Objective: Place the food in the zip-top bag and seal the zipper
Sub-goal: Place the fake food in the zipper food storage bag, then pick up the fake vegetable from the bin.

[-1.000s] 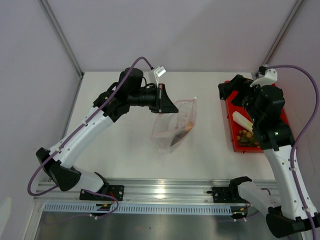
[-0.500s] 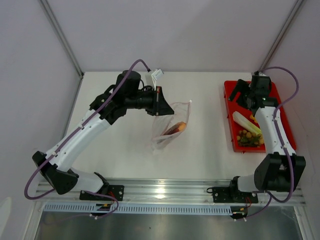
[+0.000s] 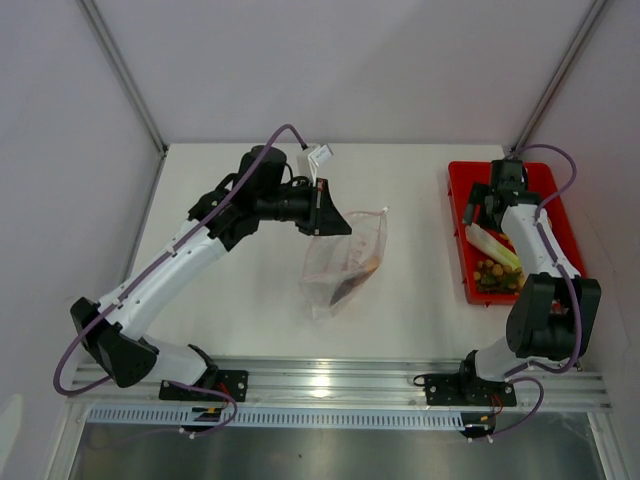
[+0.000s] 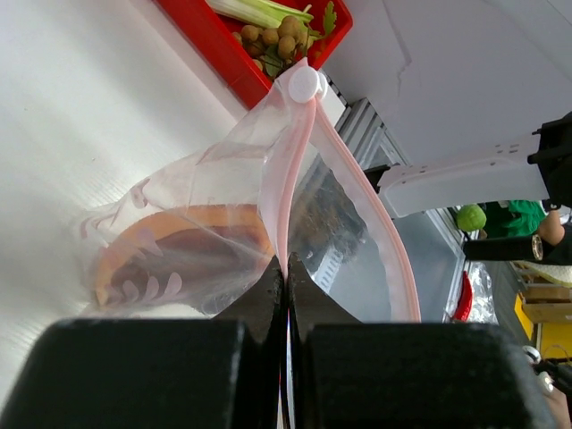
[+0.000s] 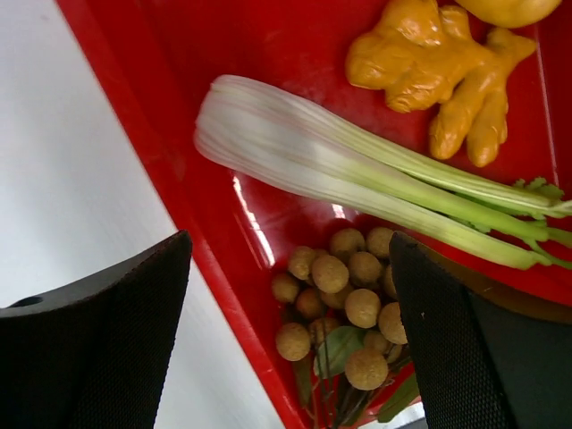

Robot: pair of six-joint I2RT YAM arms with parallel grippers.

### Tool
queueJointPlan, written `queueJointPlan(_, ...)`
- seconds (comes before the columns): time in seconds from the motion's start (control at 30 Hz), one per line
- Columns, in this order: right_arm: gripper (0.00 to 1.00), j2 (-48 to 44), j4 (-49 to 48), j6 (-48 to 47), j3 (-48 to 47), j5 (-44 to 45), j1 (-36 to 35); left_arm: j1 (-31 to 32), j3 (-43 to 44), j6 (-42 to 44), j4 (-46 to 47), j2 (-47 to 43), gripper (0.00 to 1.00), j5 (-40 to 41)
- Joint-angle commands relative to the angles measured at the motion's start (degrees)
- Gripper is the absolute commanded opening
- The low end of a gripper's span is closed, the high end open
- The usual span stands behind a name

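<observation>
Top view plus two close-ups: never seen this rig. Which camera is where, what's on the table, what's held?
This is a two-armed robot bolted at the near edge of a table. The wide picture looks down from above and behind it; each close-up comes from a camera on one wrist, its black fingers in view. The left gripper is shut on the zip-top bag, pinching it by the pink zipper; an orange slice and a dark piece lie inside. The right gripper is open, holding nothing, above the red tray. In the tray: a celery stalk, a bunch of small tan balls and a yellow knobbly piece.
</observation>
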State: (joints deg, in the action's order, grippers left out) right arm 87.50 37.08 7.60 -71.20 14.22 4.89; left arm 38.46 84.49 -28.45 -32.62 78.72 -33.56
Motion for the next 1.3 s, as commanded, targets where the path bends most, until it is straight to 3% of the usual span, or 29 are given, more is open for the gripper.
queueJointPlan(0.0, 0.92, 1.4, -2.1, -3.5, 1.3, 5.3, -0.1, -0.8, -0.3, -0.5, 4.6, 0.3, 0.00, -3.5)
queueJointPlan(0.27, 0.93, 9.3, -4.6, -9.3, 1.4, 8.4, -2.7, -1.7, -1.1, 0.0, 4.3, 0.8, 0.01, -3.9)
queueJointPlan(0.6, 0.92, 14.7, -12.9, -15.0, 0.4, 5.5, -1.7, -2.1, -1.1, -0.4, 5.2, 2.3, 0.01, -5.5)
queueJointPlan(0.77, 0.89, 16.7, -13.5, -15.6, -1.3, -2.5, 2.7, -2.1, -1.3, -0.5, 5.4, 3.2, 0.01, -6.4)
queueJointPlan(1.0, 0.87, 15.5, -11.5, -11.6, -2.8, -23.4, 8.7, -2.1, -1.2, -1.9, 7.0, 5.4, 0.01, -8.5)
queueJointPlan(1.27, 0.89, 14.0, -8.7, -11.9, -3.6, -26.4, 10.3, -2.1, -1.3, -2.3, 7.7, 6.0, 0.00, -9.2)
